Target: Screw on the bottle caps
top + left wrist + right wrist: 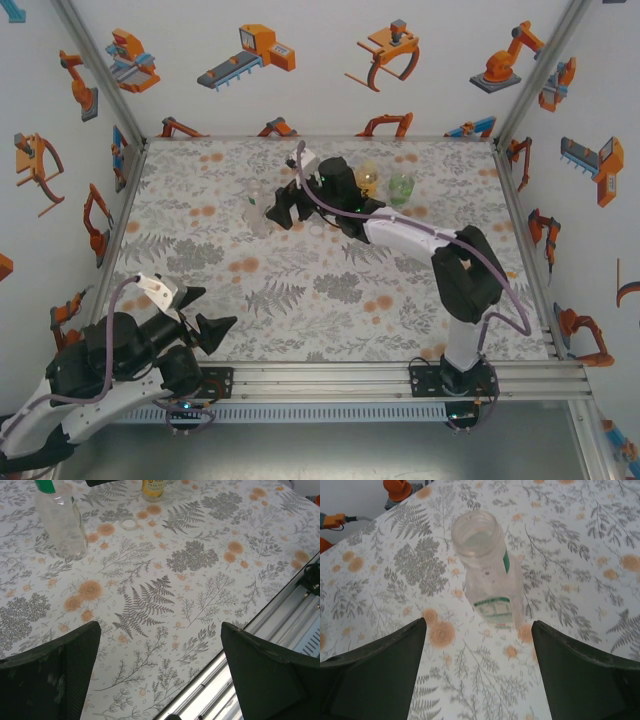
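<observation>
Standing uncapped at 12 o'clock of open right gripper [478,621], clear colourless plastic bottle [485,555]; left gripper [160,623] open, small round white cap [129,524] at 11 o'clock

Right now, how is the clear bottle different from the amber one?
The clear bottle is colourless with a green and white label; the amber bottle is yellowish with a yellow label. The clear bottle stands just ahead of the open right gripper; the amber bottle stands apart, beside the green bottle. Both stand upright on the table.
</observation>
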### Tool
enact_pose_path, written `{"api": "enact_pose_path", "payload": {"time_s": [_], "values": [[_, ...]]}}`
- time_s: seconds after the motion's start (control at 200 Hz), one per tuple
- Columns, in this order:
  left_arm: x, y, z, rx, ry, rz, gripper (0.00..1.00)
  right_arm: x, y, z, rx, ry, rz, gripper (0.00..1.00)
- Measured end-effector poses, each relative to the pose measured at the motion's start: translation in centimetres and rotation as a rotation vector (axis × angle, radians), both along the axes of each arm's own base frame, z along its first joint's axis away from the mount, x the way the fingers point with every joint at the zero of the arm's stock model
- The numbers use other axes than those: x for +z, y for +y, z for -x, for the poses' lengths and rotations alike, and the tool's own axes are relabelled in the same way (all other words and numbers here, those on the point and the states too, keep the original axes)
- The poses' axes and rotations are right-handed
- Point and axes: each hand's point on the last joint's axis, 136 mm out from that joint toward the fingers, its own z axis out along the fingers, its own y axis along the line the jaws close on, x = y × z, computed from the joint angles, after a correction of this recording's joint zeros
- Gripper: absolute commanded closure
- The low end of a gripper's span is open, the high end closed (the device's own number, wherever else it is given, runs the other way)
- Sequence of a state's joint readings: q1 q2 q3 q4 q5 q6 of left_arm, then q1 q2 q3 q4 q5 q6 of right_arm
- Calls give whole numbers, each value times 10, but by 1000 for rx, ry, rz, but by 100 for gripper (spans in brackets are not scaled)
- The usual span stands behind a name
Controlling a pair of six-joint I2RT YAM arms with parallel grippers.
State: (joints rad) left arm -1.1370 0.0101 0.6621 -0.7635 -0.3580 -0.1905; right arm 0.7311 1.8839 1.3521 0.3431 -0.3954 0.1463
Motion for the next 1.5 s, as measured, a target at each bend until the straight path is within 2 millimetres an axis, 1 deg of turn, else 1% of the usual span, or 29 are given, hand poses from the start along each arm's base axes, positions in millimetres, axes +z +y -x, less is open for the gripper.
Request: {"api": "enact_pose_path", "payload": {"time_s": [0.12, 0.25, 0.371, 0.511, 0.591, 0.711, 0.801, 0.941, 1.167, 1.242, 1.327, 1.412, 1.497], "values": [[-1, 2, 0, 4, 0, -9, 3, 0, 18, -11, 18, -34, -55, 19], [-1, 2, 0, 3, 0, -9, 3, -2, 32, -24, 29, -74, -109, 19], [-1, 3, -1, 9, -1, -10, 3, -9, 44, -34, 38, -92, -141, 19], [-1, 3, -1, 10, -1, -10, 3, -26, 57, -39, 61, -106, -160, 24], [-1, 3, -1, 11, -1, -10, 3, -40, 64, -39, 75, -97, -159, 27], [-1, 3, -1, 11, -1, -10, 3, -63, 70, -38, 87, -73, -145, 32], [-1, 3, -1, 8, -2, -10, 3, -74, 72, -37, 97, -62, -141, 37], [-1, 3, -1, 7, -2, -10, 3, -68, 75, -39, 103, -84, -168, 51], [-1, 2, 0, 0, -2, -10, 3, -67, 76, -35, 121, -80, -175, 52], [-1, 2, 0, 0, -2, -10, 3, -67, 72, -28, 128, -71, -170, 52], [-1, 2, 0, -1, -3, -10, 3, -64, 64, -15, 136, -54, -158, 53], [-1, 0, 1, -11, -4, -11, 3, -48, 54, 2, 150, -49, -161, 53], [1, -2, 3, -28, -11, -12, 3, -19, 41, 23, 171, -63, -184, 54]]}}
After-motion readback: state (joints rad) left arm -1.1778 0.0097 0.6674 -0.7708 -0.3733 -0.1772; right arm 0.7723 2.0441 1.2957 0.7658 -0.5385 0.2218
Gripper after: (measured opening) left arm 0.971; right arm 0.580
